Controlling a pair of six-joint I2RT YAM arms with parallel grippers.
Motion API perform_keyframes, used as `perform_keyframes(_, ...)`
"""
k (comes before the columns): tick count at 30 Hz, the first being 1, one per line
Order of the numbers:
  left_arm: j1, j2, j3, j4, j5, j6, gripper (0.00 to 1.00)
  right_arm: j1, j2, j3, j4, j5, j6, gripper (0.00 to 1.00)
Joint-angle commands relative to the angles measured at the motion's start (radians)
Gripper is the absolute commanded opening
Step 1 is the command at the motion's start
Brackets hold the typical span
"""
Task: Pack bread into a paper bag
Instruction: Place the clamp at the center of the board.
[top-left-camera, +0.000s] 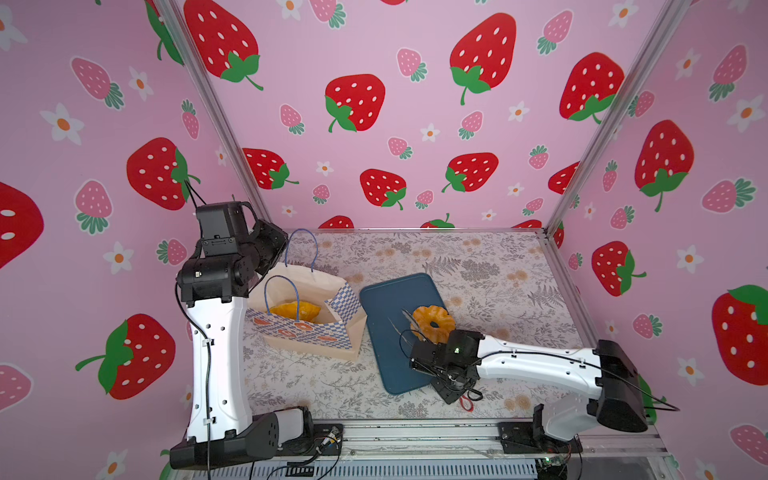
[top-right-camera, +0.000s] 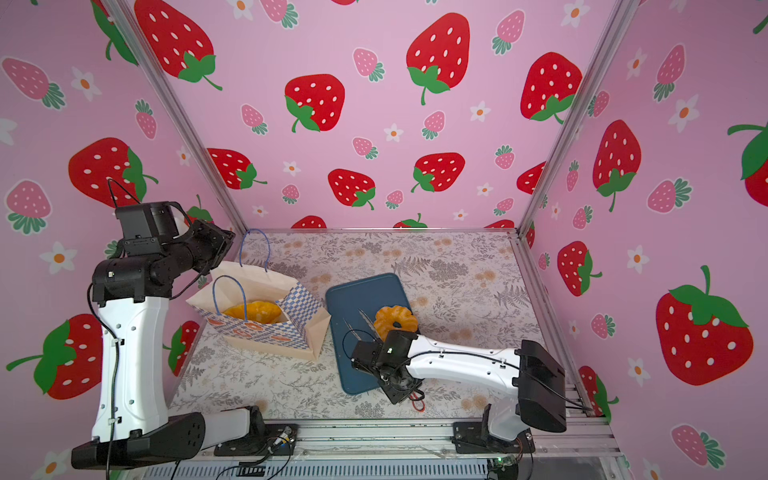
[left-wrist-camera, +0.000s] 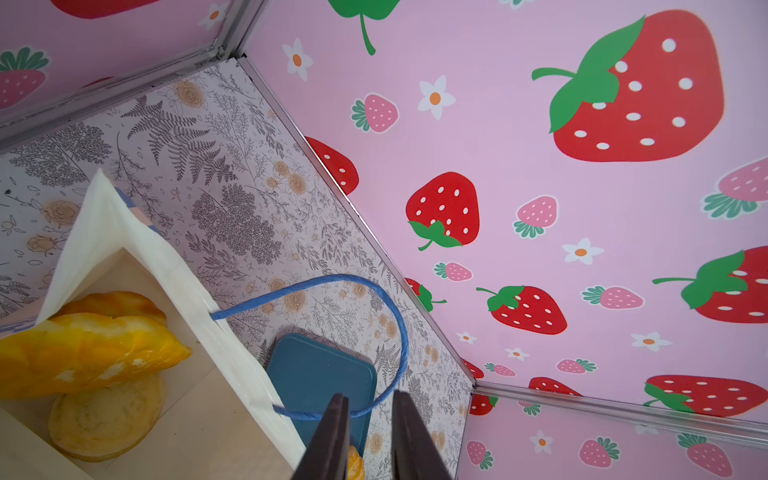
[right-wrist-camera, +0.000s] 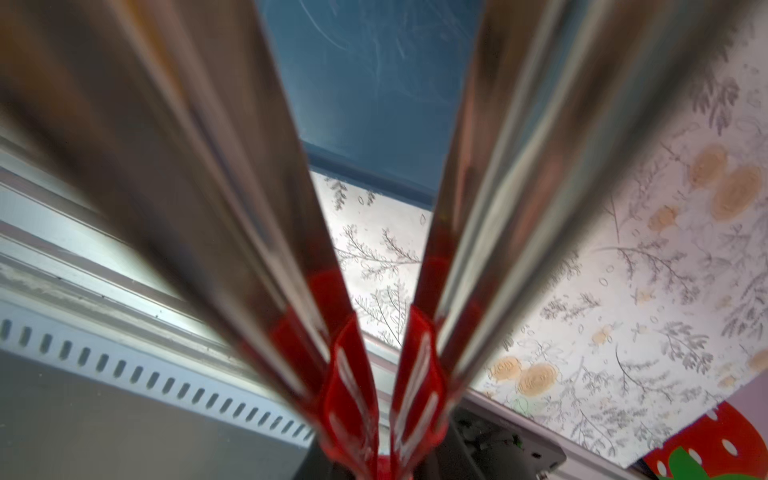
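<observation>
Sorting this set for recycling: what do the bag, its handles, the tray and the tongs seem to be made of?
Paper bag: matte cream paper, creased folds. Handles: twisted blue cord, strands visible. Tray: dark blue, smooth with fine scratches, likely plastic. Tongs: shiny mirror-like metal arms, glossy red ends, perhaps plastic.

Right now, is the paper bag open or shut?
Open. In both top views the paper bag stands with its mouth spread, yellow bread showing inside; the left wrist view shows it too.

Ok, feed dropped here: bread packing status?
Left gripper open near bag handle. Right gripper holding tongs beside twisted ring on tray. Other bread in paper bag, mouth open.
</observation>
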Motion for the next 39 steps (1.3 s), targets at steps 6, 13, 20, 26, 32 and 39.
perform_keyframes(6,-0.004,0.027,-0.003,0.05,0.043,-0.003,0.24,-0.024,0.102,0.012,-0.283,0.113,0.038,0.04)
perform_keyframes(13,-0.005,0.041,0.018,0.048,0.044,0.005,0.24,-0.066,0.015,-0.112,-0.119,-0.028,0.202,0.0)
perform_keyframes(20,-0.007,0.076,0.049,0.05,0.067,-0.001,0.24,-0.179,-0.086,-0.172,-0.073,-0.04,0.292,0.0)
perform_keyframes(26,-0.009,0.078,0.048,0.051,0.067,0.006,0.24,-0.543,-0.214,-0.363,0.192,-0.211,0.286,0.0)
perform_keyframes(32,-0.01,0.087,0.063,0.056,0.077,0.006,0.24,-0.635,0.049,-0.272,0.273,-0.174,0.143,0.0)
perform_keyframes(39,-0.011,0.103,0.075,0.047,0.074,0.023,0.24,-0.682,0.225,-0.235,0.372,-0.18,0.079,0.02)
